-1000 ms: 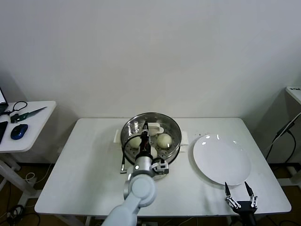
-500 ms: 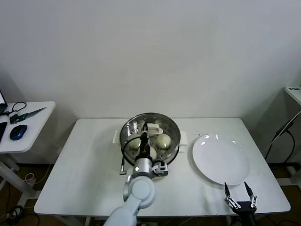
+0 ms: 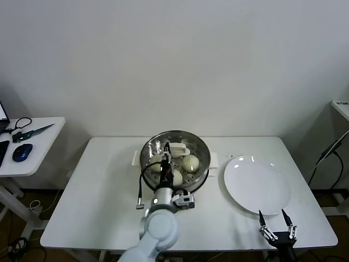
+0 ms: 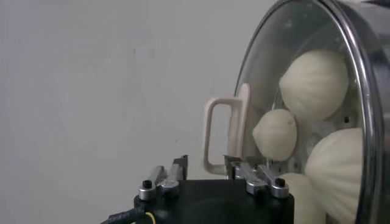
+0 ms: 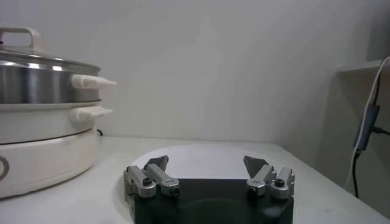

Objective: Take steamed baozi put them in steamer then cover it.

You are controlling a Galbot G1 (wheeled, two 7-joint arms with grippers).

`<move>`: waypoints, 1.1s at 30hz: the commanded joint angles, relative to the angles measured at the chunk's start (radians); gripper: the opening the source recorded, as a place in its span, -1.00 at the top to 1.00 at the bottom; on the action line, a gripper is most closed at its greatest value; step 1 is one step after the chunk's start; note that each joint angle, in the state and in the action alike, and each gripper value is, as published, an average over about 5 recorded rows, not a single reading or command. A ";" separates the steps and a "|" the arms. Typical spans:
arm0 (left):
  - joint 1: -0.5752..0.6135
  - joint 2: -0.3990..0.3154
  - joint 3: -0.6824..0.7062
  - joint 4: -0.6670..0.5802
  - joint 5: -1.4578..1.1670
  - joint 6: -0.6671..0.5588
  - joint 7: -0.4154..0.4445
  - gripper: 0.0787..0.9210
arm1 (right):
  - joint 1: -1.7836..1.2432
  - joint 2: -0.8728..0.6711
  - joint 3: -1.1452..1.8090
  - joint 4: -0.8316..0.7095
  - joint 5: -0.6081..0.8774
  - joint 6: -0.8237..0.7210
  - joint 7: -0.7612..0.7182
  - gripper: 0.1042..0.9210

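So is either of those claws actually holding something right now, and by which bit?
No. The left gripper stands open around the lid's cream handle, not gripping it. The right gripper is open and empty beside the plate.

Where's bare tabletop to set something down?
Free: the table's left side, from the steamer out to the left edge, and the front strip between the left gripper and right gripper. Crowded: centre back at the steamer, right at the white plate.

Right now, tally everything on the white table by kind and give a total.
steamed baozi: 4
steamer: 1
cover: 1
white plate: 1
Total: 7
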 commanded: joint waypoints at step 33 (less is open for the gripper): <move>0.654 0.195 -0.768 -0.006 -1.732 -0.968 -0.311 -0.77 | 0.068 0.016 -0.027 0.000 0.024 -0.021 0.000 -0.76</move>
